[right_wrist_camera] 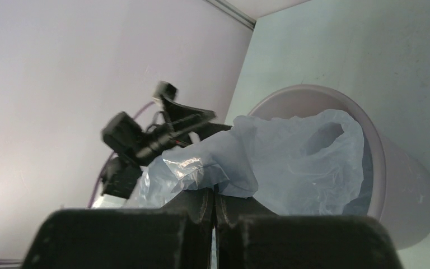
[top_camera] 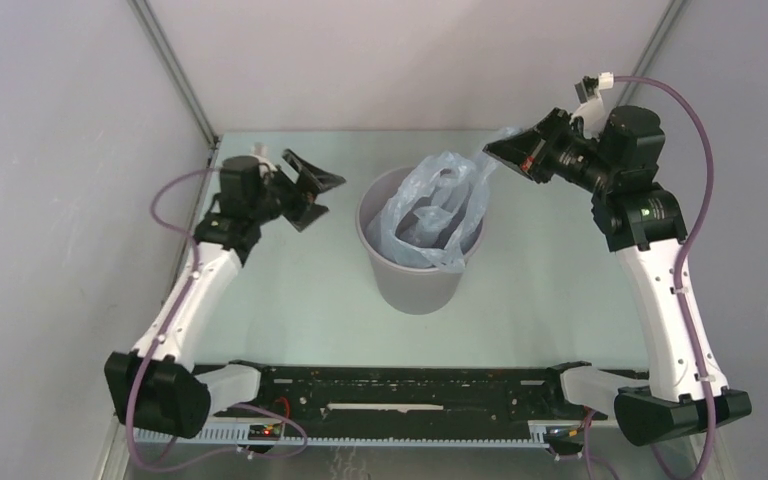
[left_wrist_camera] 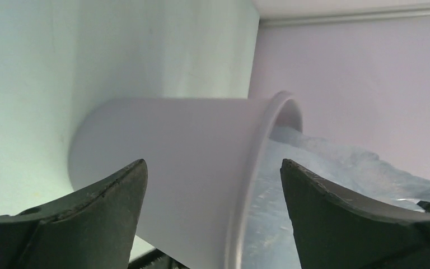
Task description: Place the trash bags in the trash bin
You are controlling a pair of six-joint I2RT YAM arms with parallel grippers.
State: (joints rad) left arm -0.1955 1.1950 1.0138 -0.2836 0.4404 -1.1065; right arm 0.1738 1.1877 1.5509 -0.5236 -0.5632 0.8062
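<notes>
The grey round trash bin [top_camera: 415,282] stands upright in the middle of the table. The pale blue-grey trash bag [top_camera: 438,208] sits crumpled in its mouth, bulging above the rim, with one corner stretched up to the right. My right gripper [top_camera: 493,150] is shut on that corner, above and right of the bin; in the right wrist view the gripper [right_wrist_camera: 214,193] pinches the bag [right_wrist_camera: 291,162] over the bin [right_wrist_camera: 406,190]. My left gripper [top_camera: 322,193] is open and empty, left of the bin; its wrist view shows the bin wall [left_wrist_camera: 185,157] and bag [left_wrist_camera: 325,168] between the fingers.
Pale walls with metal corner posts [top_camera: 175,70] enclose the table on the left, back and right. The black base rail [top_camera: 400,395] runs along the near edge.
</notes>
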